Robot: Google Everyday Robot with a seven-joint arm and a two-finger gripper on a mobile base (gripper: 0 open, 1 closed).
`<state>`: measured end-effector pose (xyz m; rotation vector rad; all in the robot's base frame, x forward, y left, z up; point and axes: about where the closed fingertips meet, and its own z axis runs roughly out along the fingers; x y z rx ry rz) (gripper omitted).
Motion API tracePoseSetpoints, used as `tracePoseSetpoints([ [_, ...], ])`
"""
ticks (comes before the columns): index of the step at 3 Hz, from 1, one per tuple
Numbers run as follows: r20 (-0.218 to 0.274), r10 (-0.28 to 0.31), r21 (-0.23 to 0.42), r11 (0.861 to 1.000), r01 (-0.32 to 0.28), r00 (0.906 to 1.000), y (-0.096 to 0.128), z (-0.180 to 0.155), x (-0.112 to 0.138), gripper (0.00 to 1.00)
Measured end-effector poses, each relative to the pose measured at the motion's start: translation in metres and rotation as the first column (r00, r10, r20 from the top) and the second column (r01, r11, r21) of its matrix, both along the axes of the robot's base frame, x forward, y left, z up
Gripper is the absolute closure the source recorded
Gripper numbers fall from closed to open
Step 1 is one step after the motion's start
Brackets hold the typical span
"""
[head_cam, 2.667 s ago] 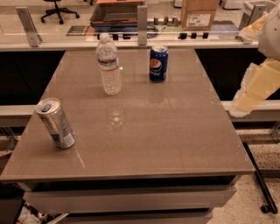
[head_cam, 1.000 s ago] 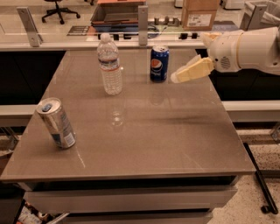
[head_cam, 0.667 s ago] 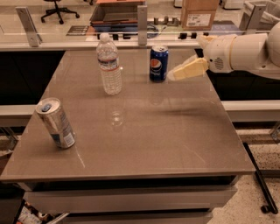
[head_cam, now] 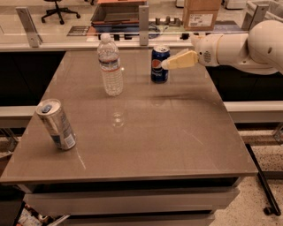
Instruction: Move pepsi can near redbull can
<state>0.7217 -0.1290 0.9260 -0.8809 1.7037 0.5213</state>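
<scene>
The pepsi can (head_cam: 159, 64) stands upright at the far middle of the brown table (head_cam: 177, 128). It is dark blue with a round red-white-blue logo. The redbull can (head_cam: 56, 124) is slim and silver with a blue tab. It stands upright near the table's left front edge. My gripper (head_cam: 167, 63) reaches in from the right on a white arm. Its cream fingertips (head_cam: 179, 60) sit right at the pepsi can's upper right side. The pepsi can and the redbull can are far apart.
A clear plastic water bottle (head_cam: 110, 65) stands left of the pepsi can. Behind the table runs a counter with metal posts (head_cam: 143, 19), a cardboard box (head_cam: 201, 13) and a dark tray (head_cam: 119, 13). An office chair stands at the far left.
My arm has swung in from the right edge and moved left toward the pepsi can, its tip now at the can's side. The cans and bottle have not moved.
</scene>
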Motion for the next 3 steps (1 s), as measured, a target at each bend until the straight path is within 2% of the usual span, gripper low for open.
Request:
tracePoseSetpoints([
  [1, 0.0, 0.0, 0.002, 1.0, 0.0, 1.0, 0.0, 0.0, 0.001, 0.0],
  [2, -0.006, -0.024, 0.043, 0.999, 0.024, 0.9997, -0.001, -0.005, 0.009, 0.0],
  [3, -0.013, 0.007, 0.099, 0.995, -0.005, 0.9999, 0.018, -0.014, 0.02, 0.0],
])
